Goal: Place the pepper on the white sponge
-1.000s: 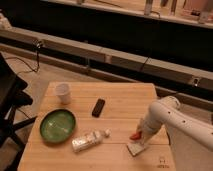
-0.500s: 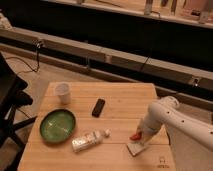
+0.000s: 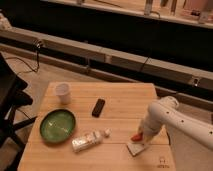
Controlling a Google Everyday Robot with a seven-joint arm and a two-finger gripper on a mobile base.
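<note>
The pepper (image 3: 135, 136) is a small red-orange glossy thing at the right front of the wooden table (image 3: 120, 102). It sits at the far left edge of the white sponge (image 3: 135, 147), a small flat whitish pad. My gripper (image 3: 140, 137) is at the end of the white arm (image 3: 170, 117), which comes in from the right and points down at the pepper. The arm hides the fingers and part of the sponge.
A green bowl (image 3: 57, 125) sits at the left front. A clear bottle with a white cap (image 3: 89, 140) lies beside it. A white cup (image 3: 63, 92) stands at the back left. A black flat object (image 3: 98, 107) lies mid-table. A dark chair (image 3: 10, 107) stands left.
</note>
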